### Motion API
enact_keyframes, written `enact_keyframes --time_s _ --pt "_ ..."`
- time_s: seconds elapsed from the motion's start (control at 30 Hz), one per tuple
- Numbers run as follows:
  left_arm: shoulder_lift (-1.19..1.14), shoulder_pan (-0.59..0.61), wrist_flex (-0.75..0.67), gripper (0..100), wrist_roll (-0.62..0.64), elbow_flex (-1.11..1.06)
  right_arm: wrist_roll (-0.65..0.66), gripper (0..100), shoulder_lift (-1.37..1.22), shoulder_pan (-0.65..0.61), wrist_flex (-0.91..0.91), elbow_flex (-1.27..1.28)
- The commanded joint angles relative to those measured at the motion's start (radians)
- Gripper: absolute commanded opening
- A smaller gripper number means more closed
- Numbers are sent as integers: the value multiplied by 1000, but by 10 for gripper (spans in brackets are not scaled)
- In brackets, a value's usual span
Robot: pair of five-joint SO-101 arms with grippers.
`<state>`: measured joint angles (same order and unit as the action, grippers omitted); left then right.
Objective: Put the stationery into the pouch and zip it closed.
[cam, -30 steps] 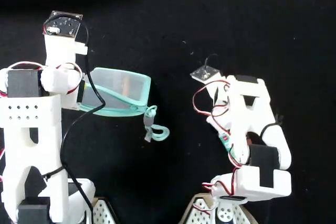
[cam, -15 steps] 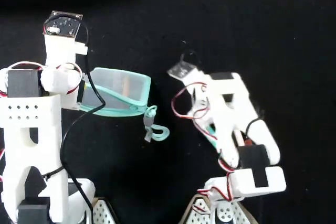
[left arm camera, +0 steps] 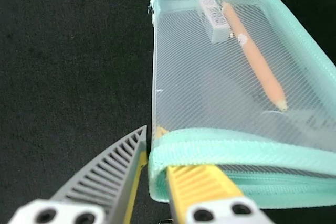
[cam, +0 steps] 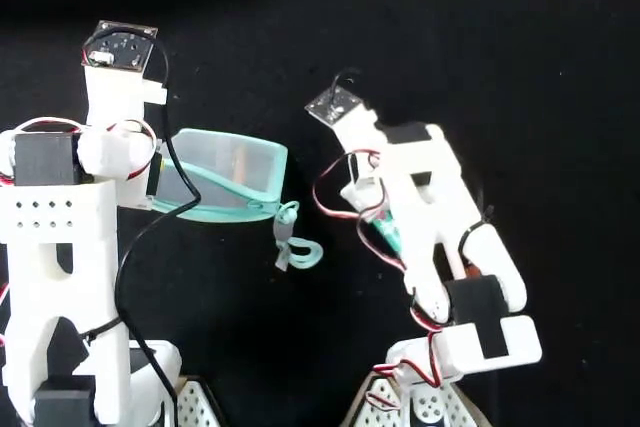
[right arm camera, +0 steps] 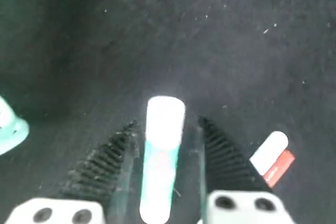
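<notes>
Stationery comes first: a white-and-teal pen [right arm camera: 157, 174] sits clamped between the fingers of the right gripper [right arm camera: 165, 125]. Its long axis runs along the gripper's own line, and its white rounded end points forward, just past the fingertips. The teal part lies farther back between the fingers. In the high view a short teal stretch shows under the right arm [cam: 430, 197], slanted like the arm itself, which leans from its base toward the middle of the black table [cam: 520, 67].

Just beside one finger of that gripper, a small red-and-white piece [right arm camera: 272, 159] lies on the cloth at a slant, apart from the pen.

Left of the right arm lies the mint pouch [cam: 225, 172], with its loop strap [cam: 297, 244] between them. The pouch's long axis runs across the table from the left arm [cam: 60, 247] toward the right arm, with its zip edge on the side nearer the arm bases. The strap trails off the zip end nearest the right arm.

Through the mesh, an orange pen [left arm camera: 254, 59] lies slantwise inside with its pointed tip toward the zip edge. A small white block [left arm camera: 212, 17] lies just beside its other end, at the far edge of the pouch.

The left gripper [left arm camera: 153, 142] is closed on the pouch's rim at the end away from the strap. Its yellow finger is tucked under the mint zip band and its grey finger is outside against the corner.
</notes>
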<state>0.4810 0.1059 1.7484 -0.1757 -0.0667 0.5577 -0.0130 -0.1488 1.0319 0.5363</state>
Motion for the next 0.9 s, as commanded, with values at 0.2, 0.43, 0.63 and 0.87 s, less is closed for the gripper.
enact_keyframes --time_s 0.2,0.43,0.63,0.87 --pt "8 -5 3 30 -9 -1 -3 175 -10 -12 -58 12" --pt "8 -5 3 30 -9 -2 57 174 -229 -11 -38 -124" --pt "8 -5 3 30 -9 -4 52 27 -283 -11 32 -229" --pt "8 -5 3 30 -9 -4 52 12 -150 2 63 -163"
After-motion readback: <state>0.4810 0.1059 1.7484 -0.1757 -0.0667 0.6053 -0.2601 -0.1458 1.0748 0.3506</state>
